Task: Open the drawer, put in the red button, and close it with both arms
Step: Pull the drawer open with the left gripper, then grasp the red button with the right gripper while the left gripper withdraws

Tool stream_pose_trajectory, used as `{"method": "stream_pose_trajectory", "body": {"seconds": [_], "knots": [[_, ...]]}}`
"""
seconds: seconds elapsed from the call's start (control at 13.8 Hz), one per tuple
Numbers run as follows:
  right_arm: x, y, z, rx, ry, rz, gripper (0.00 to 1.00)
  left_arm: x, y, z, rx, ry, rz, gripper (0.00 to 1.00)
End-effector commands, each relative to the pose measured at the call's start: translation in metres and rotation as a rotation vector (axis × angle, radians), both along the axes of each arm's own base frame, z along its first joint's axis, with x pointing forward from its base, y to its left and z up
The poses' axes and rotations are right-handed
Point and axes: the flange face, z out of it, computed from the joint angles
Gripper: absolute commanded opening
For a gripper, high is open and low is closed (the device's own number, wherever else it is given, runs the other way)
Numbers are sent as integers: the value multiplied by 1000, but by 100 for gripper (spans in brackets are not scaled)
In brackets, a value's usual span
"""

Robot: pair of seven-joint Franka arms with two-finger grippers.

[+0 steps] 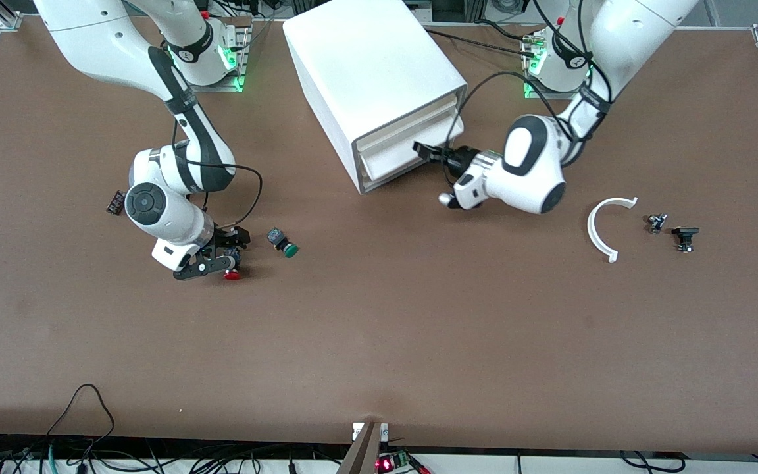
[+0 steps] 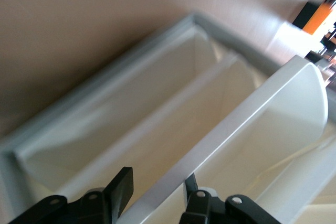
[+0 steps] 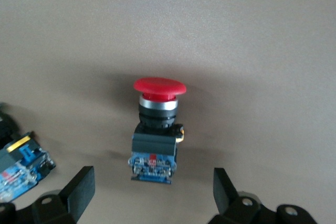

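Observation:
The red button (image 1: 231, 274) lies on its side on the table near the right arm's end; in the right wrist view (image 3: 157, 124) its red cap points away from the fingers. My right gripper (image 1: 231, 253) (image 3: 152, 182) is low over it and open, with the button's bluish rear end just between the fingertips, untouched. My left gripper (image 1: 422, 150) (image 2: 155, 186) is at the front of the white cabinet (image 1: 372, 72). It is open, with one finger on each side of the drawer's (image 1: 395, 158) cream-white front strip (image 2: 236, 124).
A green-capped button (image 1: 285, 244) lies beside the right gripper. A small dark part (image 1: 114, 202) lies toward the right arm's end. A white curved piece (image 1: 606, 227) and two small black parts (image 1: 656, 222) (image 1: 685, 237) lie toward the left arm's end.

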Motion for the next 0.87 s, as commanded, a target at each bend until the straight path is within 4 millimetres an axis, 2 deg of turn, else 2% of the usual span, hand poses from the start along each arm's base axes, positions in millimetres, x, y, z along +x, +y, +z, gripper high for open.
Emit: {"method": "stream_pose_trajectory", "body": {"seconds": [0.0, 0.15, 0.22, 0.29, 0.36, 0.51, 0.58, 0.65, 0.8], "knots": [[1, 2, -11, 12, -21, 2, 100, 40, 68, -6, 80, -120, 41, 0], [4, 1, -13, 19, -24, -14, 100, 63, 81, 6, 79, -163, 75, 0], [8, 1, -11, 22, -32, -19, 100, 72, 91, 10, 81, -168, 107, 19], [9, 0, -13, 22, -32, -22, 100, 78, 95, 15, 77, -184, 117, 91], [10, 1, -11, 23, -37, -23, 100, 80, 96, 21, 76, -197, 116, 100], [11, 1, -12, 24, -38, -24, 99, 84, 101, 34, 74, -232, 119, 100], [10, 0, -16, 23, -34, -22, 97, 86, 103, 48, 82, -263, 113, 100], [10, -1, -20, 21, -30, -23, 95, 94, 113, 63, 90, -292, 135, 100], [9, 0, -25, 21, -33, -20, 93, 120, 175, 121, 144, -415, 232, 100]]}}
